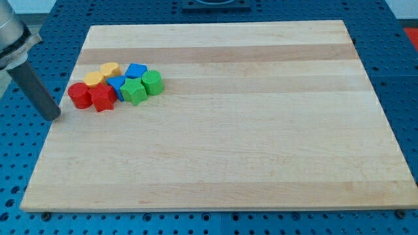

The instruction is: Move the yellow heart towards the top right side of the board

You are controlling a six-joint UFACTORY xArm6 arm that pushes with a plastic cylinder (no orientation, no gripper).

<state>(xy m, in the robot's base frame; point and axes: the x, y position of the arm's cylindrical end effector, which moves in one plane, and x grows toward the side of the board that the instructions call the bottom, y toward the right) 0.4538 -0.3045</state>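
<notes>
Blocks sit bunched in one cluster on the worktop (pixel 222 150), all near its left edge and toward the view's top. Taking the red cylinder (pixel 79 95) as landmark: a red star-like block (pixel 102 98) touches it on the view's right; two yellow blocks lie just up and right of it, the nearer one (pixel 94 79) and the farther one (pixel 110 70). Which of these is the yellow heart I cannot tell for sure; the farther looks more lobed. Further right of the cylinder come a blue block (pixel 117 85), another blue block (pixel 136 70), a green star-like block (pixel 135 92) and a green cylinder (pixel 152 83).

My tip (pixel 53 117), the end effector here, is a bare rod with nothing to open or close and holds nothing; it rests just left of and slightly below the red cylinder, apart from it, at the worktop's left edge.

The deciding relation, in my judgement: the yellow pair lies up and to the right of my tip, with the red cylinder between. A straight push would drag the reds along, so I would need to come round to the yellow heart's lower-left side first.
</notes>
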